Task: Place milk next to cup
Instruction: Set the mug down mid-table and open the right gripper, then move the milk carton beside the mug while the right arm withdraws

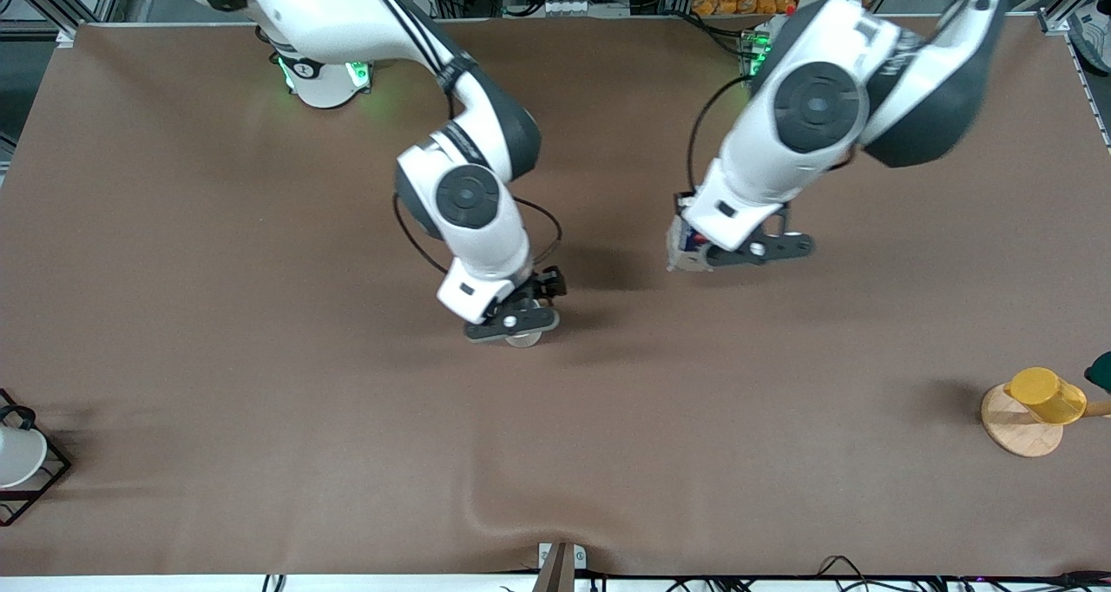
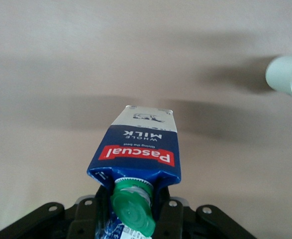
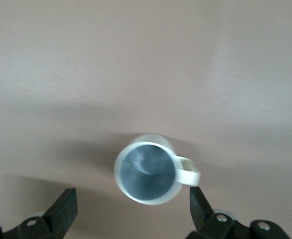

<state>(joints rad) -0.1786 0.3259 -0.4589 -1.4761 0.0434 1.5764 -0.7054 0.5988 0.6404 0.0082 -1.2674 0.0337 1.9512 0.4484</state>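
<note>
The brown worktop carries everything shown. My two white arms reach down onto it from their bases.

My left pincer is clamped on the milk carton, a dark blue Pascal whole-milk pack with a green round cap and a pale lower part. I hold it by its gabled top, tilted, above the worktop's middle toward the left arm's end; it shows in the front view as a small pale and blue shape under the wrist.

My right pincer stands with its fingers wide apart, directly over the mug, neither finger touching it. The mug is pale with a grey inside and a small side handle; it stands upright on the worktop, nearer the front camera than the carton and toward the right arm's end, mostly hidden in the front view.

A yellow cup hangs on a wooden mug tree with a round base at the left arm's end.
</note>
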